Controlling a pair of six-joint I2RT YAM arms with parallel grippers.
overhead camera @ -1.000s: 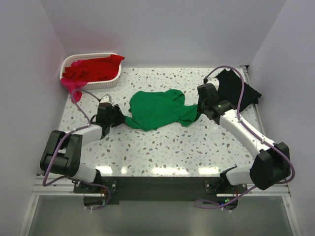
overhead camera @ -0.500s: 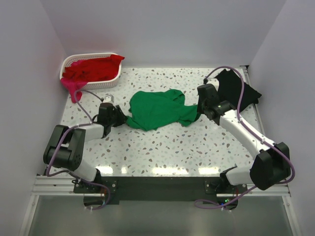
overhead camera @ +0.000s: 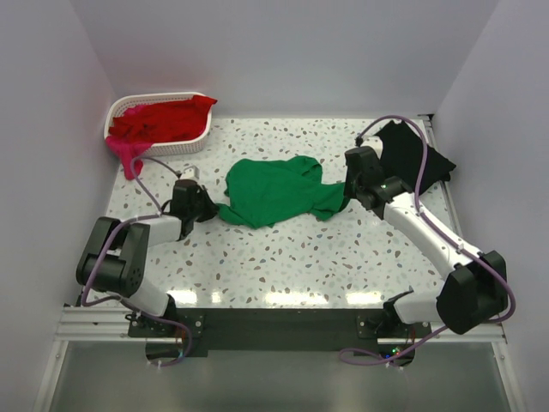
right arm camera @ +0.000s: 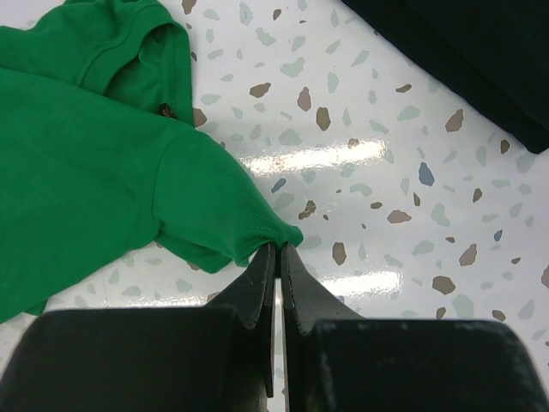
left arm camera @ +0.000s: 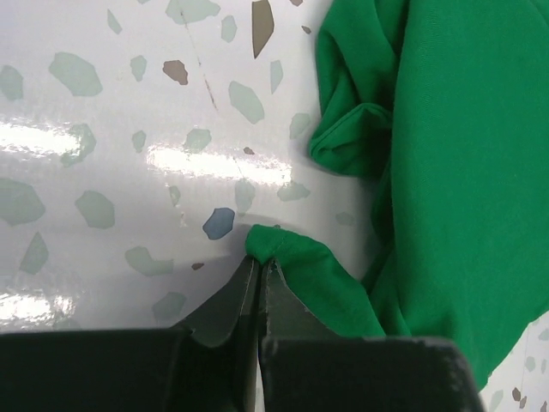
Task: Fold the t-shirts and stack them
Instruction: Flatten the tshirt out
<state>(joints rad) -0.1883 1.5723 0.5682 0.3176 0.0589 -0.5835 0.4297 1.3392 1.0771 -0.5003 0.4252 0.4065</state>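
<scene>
1. Now the green t-shirt [overhead camera: 274, 190] lies crumpled at the middle of the table [overhead camera: 300, 257]. Its long axis runs from 9 o'clock to 3 o'clock in the overhead view.
2. The left gripper [left arm camera: 262, 264] sits at the shirt's 9 o'clock end. Its jaws are pressed together on a small folded corner of green cloth. From that pinch the rest of the shirt spreads toward 3 o'clock.
3. The right gripper [right arm camera: 280, 247] sits at the 3 o'clock end, jaws likewise closed on the tip of a hemmed corner, apparently a sleeve. The body of the shirt lies toward 9 o'clock from it.
4. Each arm is nearest its own end, and the bunched shirt spans the gap between them. The next move probably turns on drawing the two pinches apart along that 9-to-3 line to flatten the cloth before folding.
5. The black t-shirt [overhead camera: 420, 159] lies at 2 o'clock on the table, just beyond the right arm.
6. The red t-shirt [overhead camera: 163, 120] fills the white basket [overhead camera: 180, 147] at 10 o'clock, and a pink t-shirt [overhead camera: 129, 156] droops over its near corner.
</scene>
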